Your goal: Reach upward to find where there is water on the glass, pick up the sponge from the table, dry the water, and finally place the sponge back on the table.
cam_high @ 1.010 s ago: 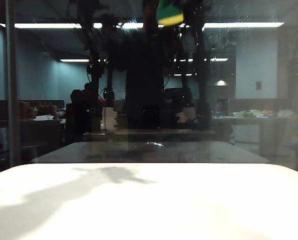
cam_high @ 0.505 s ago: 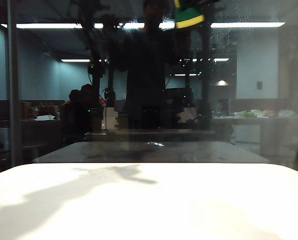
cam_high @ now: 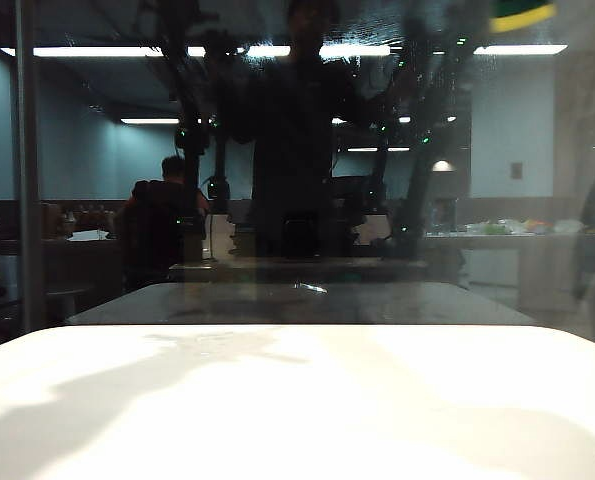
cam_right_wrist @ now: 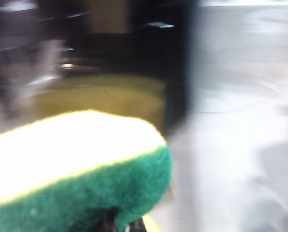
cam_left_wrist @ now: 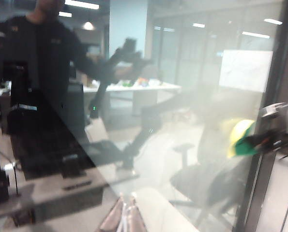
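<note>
The sponge (cam_high: 522, 15), yellow foam with a green top, is pressed high against the glass (cam_high: 87, 220) at the upper right of the exterior view, cut off by the frame's edge. My right gripper (cam_right_wrist: 122, 225) is shut on the sponge (cam_right_wrist: 76, 164). A dim yellowish mirror image of it lies in the pane behind. In the left wrist view, the sponge (cam_left_wrist: 240, 137) shows far off, held by the right gripper (cam_left_wrist: 272, 123). Faint pale smears of water (cam_high: 442, 45) streak the glass just left of the sponge. My left gripper (cam_left_wrist: 126, 212) is shut and holds nothing, pointing at the pane above the white table (cam_high: 297, 410).
A dark upright post (cam_high: 25, 170) stands at the pane's left side. The glass mirrors a person, both arms and ceiling light strips (cam_high: 107, 51). A dark frame bar (cam_left_wrist: 267, 145) runs beside the sponge in the left wrist view.
The sponge has slid rightward along the top of the glass, from above the middle to the upper right corner. The arm's shadow on the table has shifted right. The left gripper stays put.
</note>
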Robot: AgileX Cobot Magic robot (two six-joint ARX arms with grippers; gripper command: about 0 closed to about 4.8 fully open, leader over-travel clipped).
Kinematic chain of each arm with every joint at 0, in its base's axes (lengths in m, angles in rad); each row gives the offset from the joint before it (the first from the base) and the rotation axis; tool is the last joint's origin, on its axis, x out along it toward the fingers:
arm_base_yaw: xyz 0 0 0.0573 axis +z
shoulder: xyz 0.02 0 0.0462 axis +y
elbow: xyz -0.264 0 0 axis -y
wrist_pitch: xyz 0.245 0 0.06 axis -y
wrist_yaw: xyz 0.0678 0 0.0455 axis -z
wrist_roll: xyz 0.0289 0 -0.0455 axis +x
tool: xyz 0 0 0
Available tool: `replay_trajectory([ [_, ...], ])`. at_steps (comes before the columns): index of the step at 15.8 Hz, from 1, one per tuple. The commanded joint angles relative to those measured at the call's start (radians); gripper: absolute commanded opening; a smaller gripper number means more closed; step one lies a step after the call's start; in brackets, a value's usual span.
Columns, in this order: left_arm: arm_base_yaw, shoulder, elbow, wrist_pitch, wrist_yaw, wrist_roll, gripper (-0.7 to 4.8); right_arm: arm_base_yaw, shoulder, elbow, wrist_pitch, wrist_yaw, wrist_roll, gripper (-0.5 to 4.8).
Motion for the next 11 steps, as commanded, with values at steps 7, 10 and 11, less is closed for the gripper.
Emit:
replay_trajectory([
  [7,0.001,0.009,0.005,0.013,-0.006,0.002,-0.05,-0.073,-0.009,0.003,0.038,0.0,0.0,-0.09],
  [10,0.001,0.009,0.005,0.013,-0.006,0.002,-0.05,-0.013,-0.029,0.003,0.026,-0.06,0.002,-0.09],
  [11,0.001,0.009,0.005,0.013,-0.006,0.021,-0.05,0.024,-0.056,0.003,0.014,-0.082,0.003,-0.09],
])
